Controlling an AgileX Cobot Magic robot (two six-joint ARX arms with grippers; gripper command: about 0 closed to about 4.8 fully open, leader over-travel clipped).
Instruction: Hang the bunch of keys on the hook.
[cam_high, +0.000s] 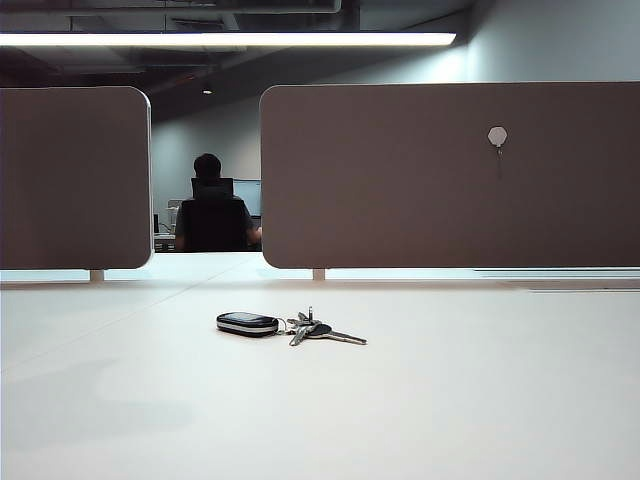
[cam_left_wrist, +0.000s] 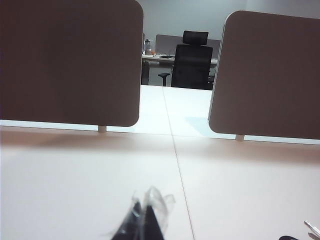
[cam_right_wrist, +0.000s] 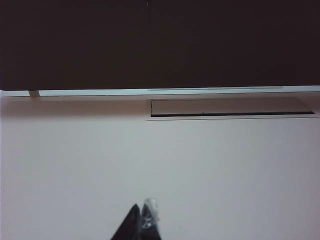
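Bare white bench (cam_high: 480, 400) fills the foreground of the exterior view, with neither arm reaching into that picture. Farther back, near the bench's middle, lies the bunch of keys (cam_high: 290, 326): the black fob edged in silver points left, the silver keys fan out to the right, and the whole bunch rests flat on the surface, touched by nothing. Behind it stand two brown panels, the right panel (cam_high: 400, 180) carrying the hook (cam_high: 497, 136), a small white hexagon high on its face with a thin prong hanging below. The hook is empty and sits well apart from the keys, above them and to the right.

Left gripper (cam_left_wrist: 145, 220) shows only as dark jaw tips, wrapped in clear film, at the edge of its wrist view; the jaws are clenched together on nothing, well above bare bench. At the corner of that same view a sliver of key and fob is just visible. Right gripper (cam_right_wrist: 142, 222) appears likewise, jaws pressed together and empty, facing the dark panel and a cable slot (cam_right_wrist: 232, 108) in the bench.

Progress, as judged from these views: nothing is done yet. Reaching, grasping, lifting and threading the ring over the prong all remain.
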